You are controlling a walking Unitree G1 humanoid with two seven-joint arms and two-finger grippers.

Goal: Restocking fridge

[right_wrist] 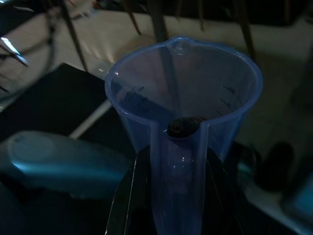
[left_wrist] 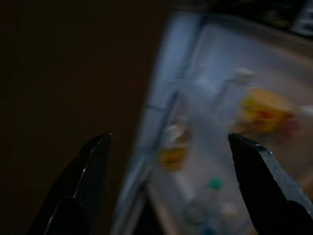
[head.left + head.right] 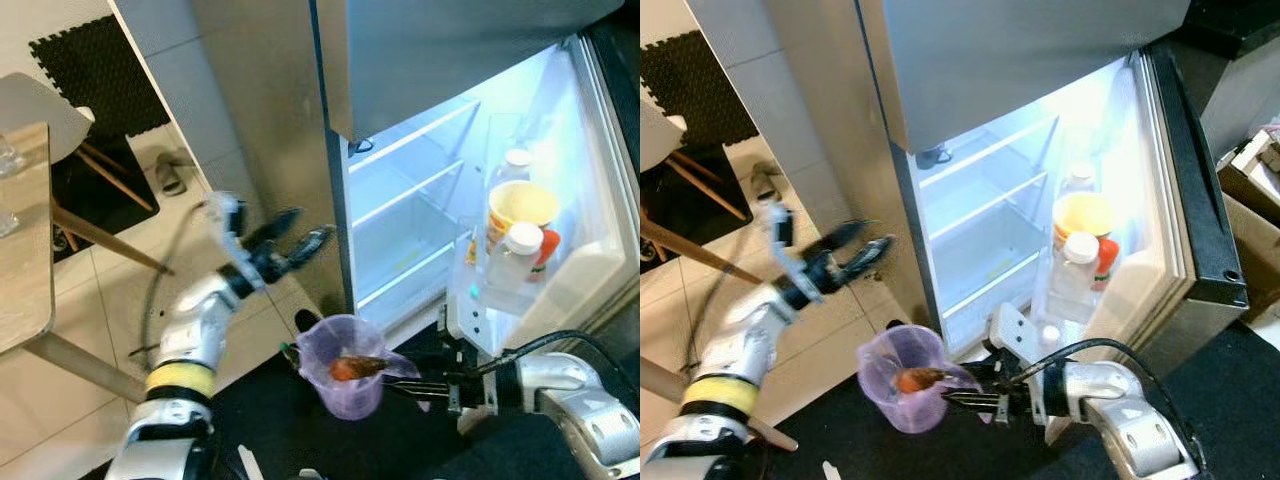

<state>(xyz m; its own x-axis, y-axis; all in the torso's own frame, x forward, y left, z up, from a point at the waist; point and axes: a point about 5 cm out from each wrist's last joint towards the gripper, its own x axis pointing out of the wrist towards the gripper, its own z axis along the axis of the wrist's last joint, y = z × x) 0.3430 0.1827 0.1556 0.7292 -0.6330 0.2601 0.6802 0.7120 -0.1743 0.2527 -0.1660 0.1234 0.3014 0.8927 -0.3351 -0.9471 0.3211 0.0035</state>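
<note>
Holding jug (image 3: 345, 366) by handle, right gripper (image 3: 420, 385) clamped; fridge (image 3: 420, 230) shelves lie ahead-left. Left gripper (image 3: 295, 240) spread wide, empty, by fridge's left side.

Jug (image 1: 182, 103): you can see dark graduation marks on its wall, but no numbers you could read.
Tub (image 3: 521, 208) in the fridge door: print too blurred to read.

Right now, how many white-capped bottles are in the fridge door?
2. One bottle stands behind the yellow cup; another bottle stands in front of it. More may be hidden lower in the door.
</note>
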